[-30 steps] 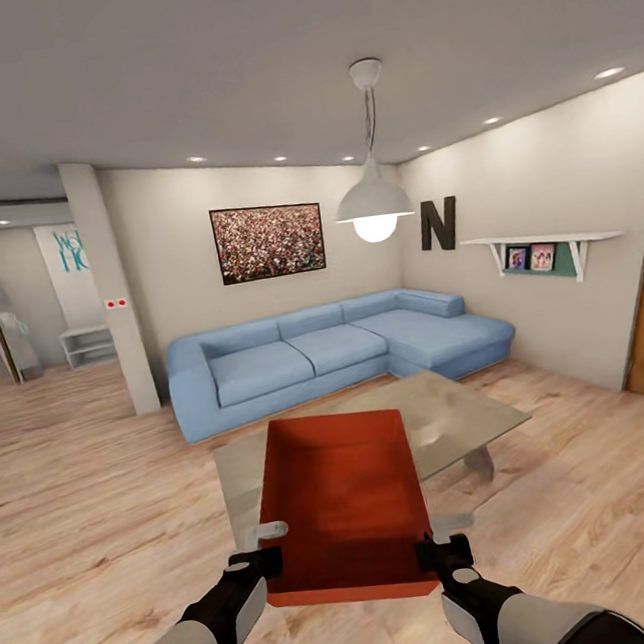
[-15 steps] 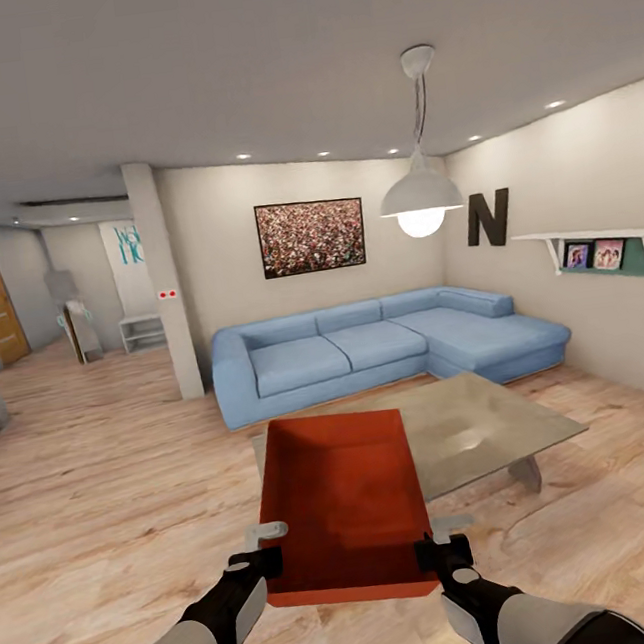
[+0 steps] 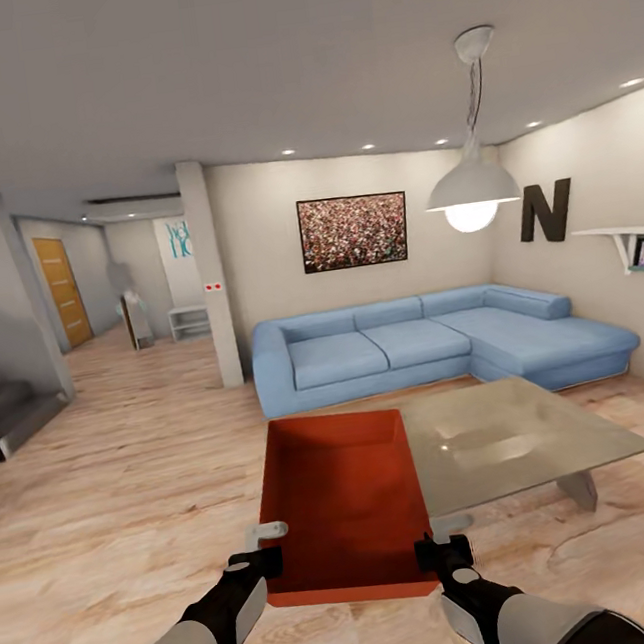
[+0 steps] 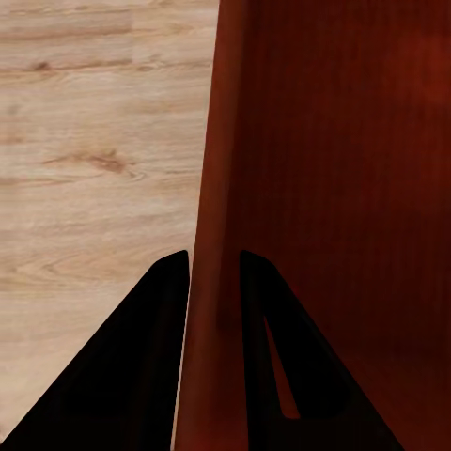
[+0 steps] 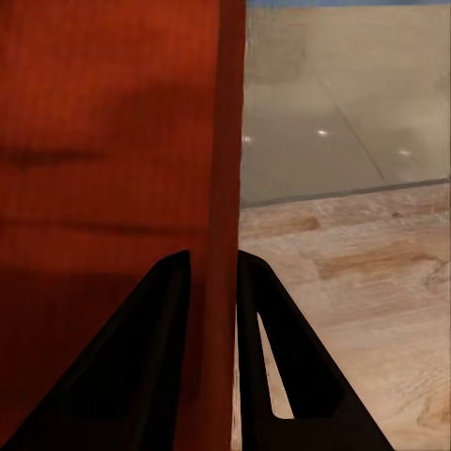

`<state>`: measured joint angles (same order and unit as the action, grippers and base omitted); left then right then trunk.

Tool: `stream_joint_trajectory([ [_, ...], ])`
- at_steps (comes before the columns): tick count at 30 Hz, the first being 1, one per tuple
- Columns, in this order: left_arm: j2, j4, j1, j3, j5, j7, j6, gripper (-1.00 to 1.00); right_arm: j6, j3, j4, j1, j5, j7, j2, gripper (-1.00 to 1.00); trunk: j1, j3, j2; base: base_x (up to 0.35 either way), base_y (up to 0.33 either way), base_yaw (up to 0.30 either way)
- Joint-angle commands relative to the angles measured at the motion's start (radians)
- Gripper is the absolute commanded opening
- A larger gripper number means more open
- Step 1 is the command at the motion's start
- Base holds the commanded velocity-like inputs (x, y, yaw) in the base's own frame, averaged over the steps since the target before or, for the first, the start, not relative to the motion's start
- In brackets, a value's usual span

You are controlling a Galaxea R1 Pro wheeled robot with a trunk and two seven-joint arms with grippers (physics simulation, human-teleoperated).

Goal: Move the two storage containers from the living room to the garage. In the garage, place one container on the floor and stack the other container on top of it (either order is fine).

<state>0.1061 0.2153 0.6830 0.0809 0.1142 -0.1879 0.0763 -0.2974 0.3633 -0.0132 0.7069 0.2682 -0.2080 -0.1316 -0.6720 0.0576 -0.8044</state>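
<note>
- Both grippers, left gripper (image 3: pixel 259 561) and right gripper (image 3: pixel 431 552), are clamping one storage container (image 3: pixel 346 500) by its side walls.
- It is hanging in front of the blue sofa (image 3: pixel 415 341), in the living room; garage stacking is remaining.

Both arms reach forward, left hand (image 3: pixel 266 563) and right hand (image 3: pixel 427 554) clamped shut.

Orange-red storage container (image 3: pixel 347 505) held level at 6 o'clock — left gripper (image 3: pixel 261 563) and right gripper (image 3: pixel 437 554) clamped on opposite side walls. Glass coffee table (image 3: pixel 539 446) at 4 o'clock; blue corner sofa (image 3: pixel 425 340) at 3 to 4 o'clock — pendant lamp (image 3: pixel 471 198) above.
</note>
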Motion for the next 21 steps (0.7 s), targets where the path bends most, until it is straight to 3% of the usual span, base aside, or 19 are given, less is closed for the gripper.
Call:
stream_joint_trajectory([
  [1, -0.005, 0.004, 0.001, -0.038, -0.010, -0.021, 0.006, -1.00, 0.000, -0.027, 0.001, 0.001, -0.008, 0.001, 0.000, -1.00, 0.000, 0.002, -0.001, 0.000, 0.000, 0.277],
  [21, -0.005, 0.004, 0.001, -0.037, -0.010, -0.021, 0.007, -1.00, 0.000, -0.027, 0.001, 0.001, -0.009, 0.000, 0.000, -1.00, 0.000, 0.002, -0.001, 0.000, 0.000, 0.285],
])
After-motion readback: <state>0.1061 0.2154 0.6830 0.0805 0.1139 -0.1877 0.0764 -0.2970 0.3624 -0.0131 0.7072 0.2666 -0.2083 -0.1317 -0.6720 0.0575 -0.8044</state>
